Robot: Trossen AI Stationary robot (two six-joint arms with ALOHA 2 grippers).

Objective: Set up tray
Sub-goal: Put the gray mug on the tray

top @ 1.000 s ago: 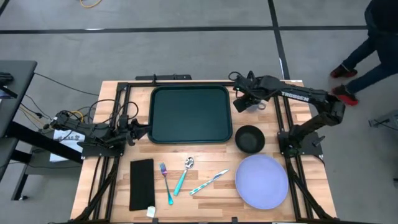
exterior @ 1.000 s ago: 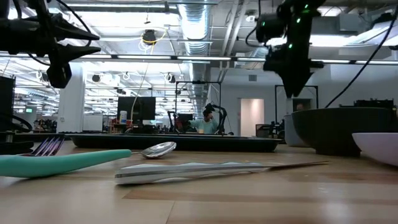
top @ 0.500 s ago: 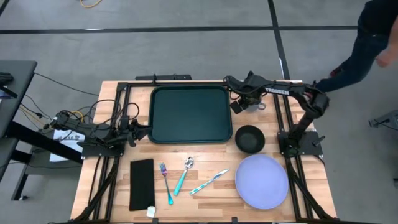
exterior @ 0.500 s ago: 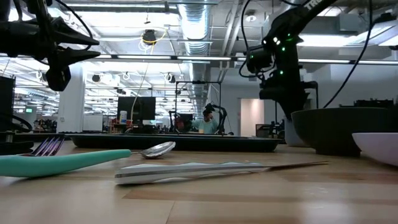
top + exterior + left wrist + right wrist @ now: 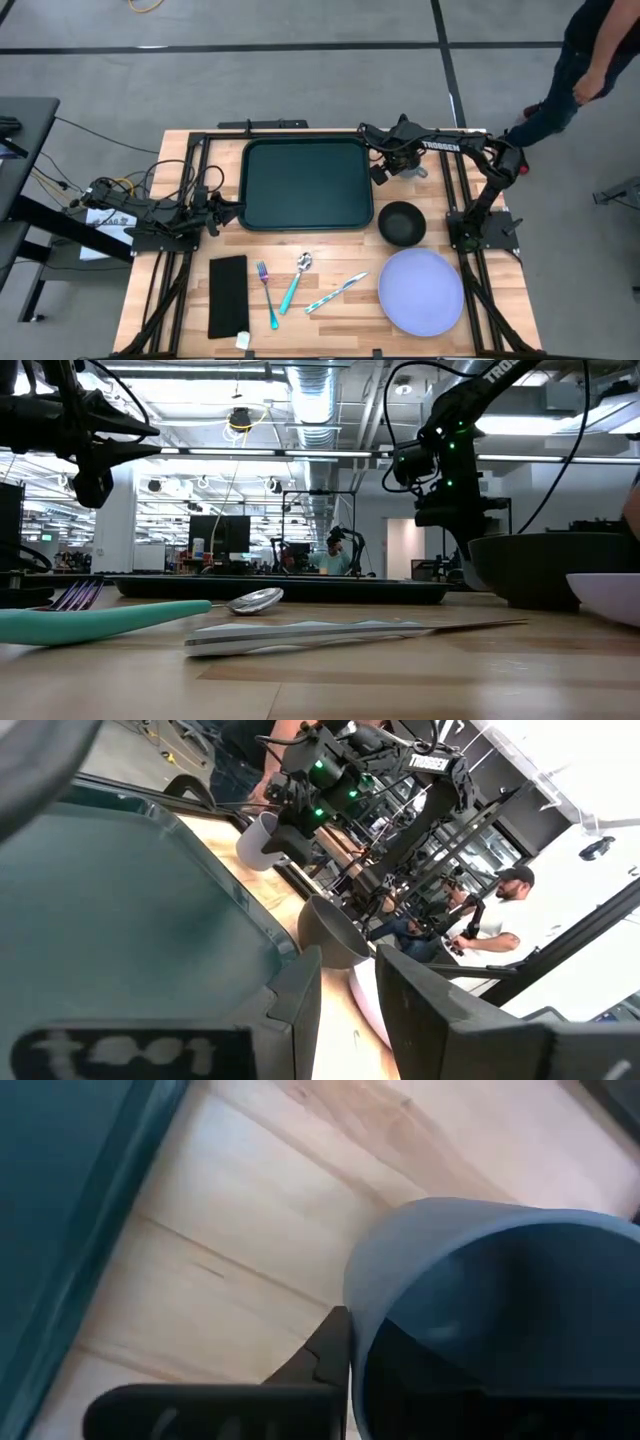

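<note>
The dark green tray (image 5: 305, 185) lies flat on the table's far middle and also fills the left part of the left wrist view (image 5: 120, 910). A pale mug (image 5: 408, 165) stands just right of the tray's far right corner. My right gripper (image 5: 388, 170) is down at the mug's rim and nearly shut. One finger (image 5: 332, 1352) is outside the mug's wall (image 5: 360, 1280); the other is hidden in the mug's mouth. My left gripper (image 5: 228, 212) waits open at the tray's left rim, and its fingers (image 5: 295, 1010) show beside the tray's corner. My right gripper comes at the mug's rim (image 5: 352, 1330) from above, slanting from the table's right, with one finger just outside the wall. The mug stands upright on the table. Whether a finger touches the wall, I cannot tell.
A black bowl (image 5: 401, 222) sits right of the tray's near corner, with a lavender plate (image 5: 421, 290) nearer. Along the near edge lie a black napkin (image 5: 228, 295), a fork (image 5: 267, 293), a teal spoon (image 5: 295, 282) and a knife (image 5: 337, 293). A person (image 5: 590, 60) moves beyond the table's far right.
My right gripper has come down and slightly toward the table's left, onto the mug, with the arm stretching out level. The mug and tray have stayed put. The person beyond the table's right has shifted.
</note>
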